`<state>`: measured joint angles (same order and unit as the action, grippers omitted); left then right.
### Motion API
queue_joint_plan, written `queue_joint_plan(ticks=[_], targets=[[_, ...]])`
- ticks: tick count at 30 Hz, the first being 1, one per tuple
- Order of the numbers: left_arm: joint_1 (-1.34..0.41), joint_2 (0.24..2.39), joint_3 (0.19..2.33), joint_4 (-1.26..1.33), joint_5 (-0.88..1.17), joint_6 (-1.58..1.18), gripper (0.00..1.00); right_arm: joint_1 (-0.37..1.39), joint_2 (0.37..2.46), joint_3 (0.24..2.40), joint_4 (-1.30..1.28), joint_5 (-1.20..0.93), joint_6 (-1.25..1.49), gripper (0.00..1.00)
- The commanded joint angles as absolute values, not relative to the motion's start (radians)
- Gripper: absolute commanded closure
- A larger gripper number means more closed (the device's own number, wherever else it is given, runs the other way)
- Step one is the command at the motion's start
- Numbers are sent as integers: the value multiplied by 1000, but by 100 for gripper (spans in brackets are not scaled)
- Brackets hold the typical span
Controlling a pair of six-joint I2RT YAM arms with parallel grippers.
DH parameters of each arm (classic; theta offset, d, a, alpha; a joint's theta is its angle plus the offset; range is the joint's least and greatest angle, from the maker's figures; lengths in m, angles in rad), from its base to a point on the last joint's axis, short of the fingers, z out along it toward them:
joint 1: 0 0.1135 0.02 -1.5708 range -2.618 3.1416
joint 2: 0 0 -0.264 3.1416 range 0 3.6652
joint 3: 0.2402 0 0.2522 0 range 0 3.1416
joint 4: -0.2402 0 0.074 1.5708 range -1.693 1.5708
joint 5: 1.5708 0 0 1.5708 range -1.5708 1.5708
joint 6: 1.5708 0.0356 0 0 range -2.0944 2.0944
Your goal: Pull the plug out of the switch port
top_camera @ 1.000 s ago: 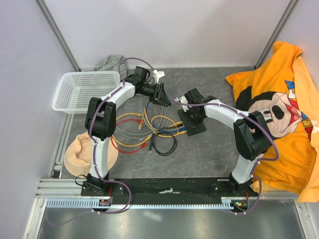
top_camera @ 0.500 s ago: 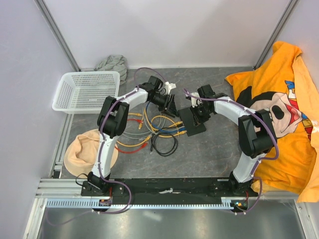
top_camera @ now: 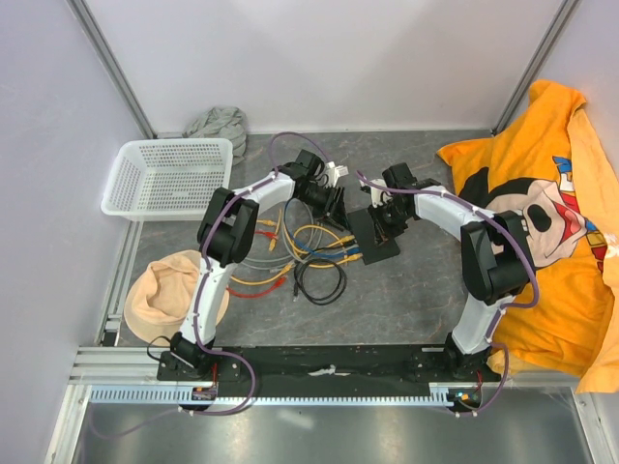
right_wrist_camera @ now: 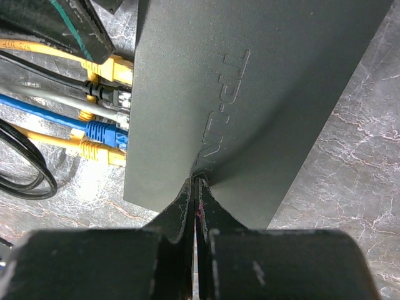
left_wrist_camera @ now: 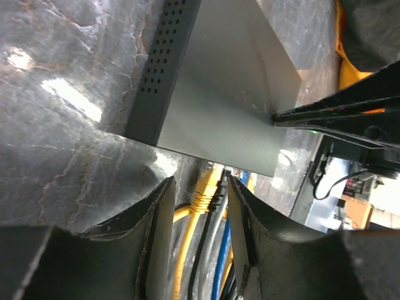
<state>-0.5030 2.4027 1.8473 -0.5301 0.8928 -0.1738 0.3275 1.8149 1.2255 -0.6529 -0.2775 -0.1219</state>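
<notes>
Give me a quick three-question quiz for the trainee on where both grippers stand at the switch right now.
1. True or false: the right gripper is shut, its tips touching the top face of the flat matte-black rectangular switch.
2. Fill in: the right wrist view shows ___ plugs seated along the switch's port edge.
3. The left gripper is: A) open, jaws either side of a yellow plug at the port edge; B) shut on a blue cable; C) lifted far above the table.
Key: 1 true; 2 five; 3 A.
</notes>
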Motion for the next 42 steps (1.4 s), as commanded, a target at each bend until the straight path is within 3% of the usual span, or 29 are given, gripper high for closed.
queue_joint_plan(ticks=[1, 13, 23, 42], targets=[[-518, 2431, 1868, -558, 871, -106, 54, 331, 1898, 1189, -670, -255, -126, 99], [-534, 2490, 1878, -557, 966, -103, 53, 330, 1901, 1190, -676, -239, -129, 98], [-540, 2505, 1884, -555, 1017, -97, 62, 330, 1910, 1195, -676, -235, -129, 97], [-557, 2516, 1898, -555, 1028, -87, 64, 333, 1919, 1200, -676, -238, -129, 96]])
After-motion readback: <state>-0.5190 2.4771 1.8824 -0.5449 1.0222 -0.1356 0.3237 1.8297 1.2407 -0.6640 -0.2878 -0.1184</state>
